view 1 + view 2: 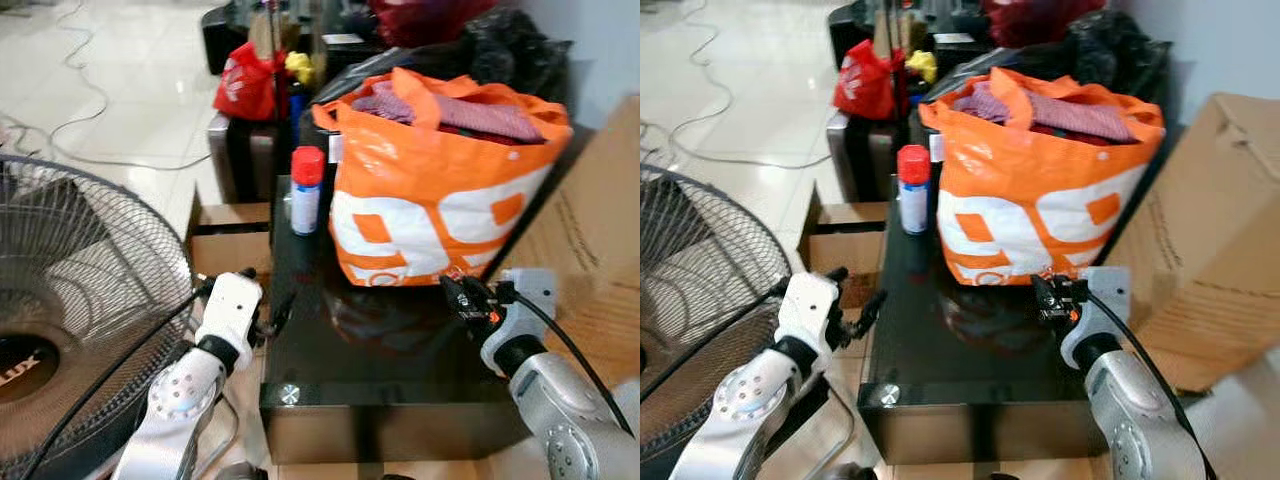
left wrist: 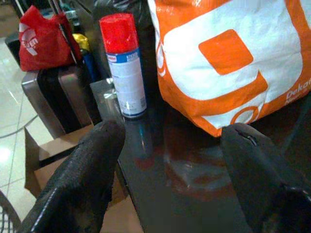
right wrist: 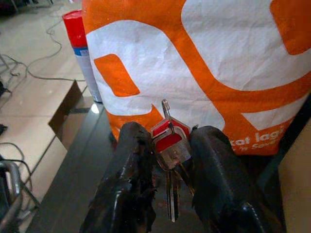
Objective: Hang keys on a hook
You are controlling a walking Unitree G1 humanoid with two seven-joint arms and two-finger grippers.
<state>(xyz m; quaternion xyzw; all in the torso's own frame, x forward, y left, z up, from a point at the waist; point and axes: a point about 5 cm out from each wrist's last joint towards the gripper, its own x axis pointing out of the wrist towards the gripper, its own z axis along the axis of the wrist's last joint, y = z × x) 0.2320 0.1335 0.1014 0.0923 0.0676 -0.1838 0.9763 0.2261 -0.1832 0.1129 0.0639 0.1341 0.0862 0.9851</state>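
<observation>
My right gripper (image 3: 167, 155) is shut on a bunch of keys (image 3: 170, 145) with a red-and-silver fob, the key blades hanging down between the black fingers (image 3: 131, 170). From the head it sits as the right gripper (image 1: 468, 295) over the dark glass table (image 1: 400, 380), just in front of the orange-and-white bag (image 1: 430, 190). My left gripper (image 1: 262, 300) is open at the table's left edge, its fingers (image 2: 77, 179) spread wide toward a red-capped spray can (image 2: 124, 68). No hook can be made out.
A large floor fan (image 1: 70, 330) stands close on the left. Cardboard boxes (image 1: 590, 250) lean on the right, and an open box (image 1: 230, 235) lies beside the table. A red bag (image 1: 245, 85) and cables on the tiled floor lie beyond.
</observation>
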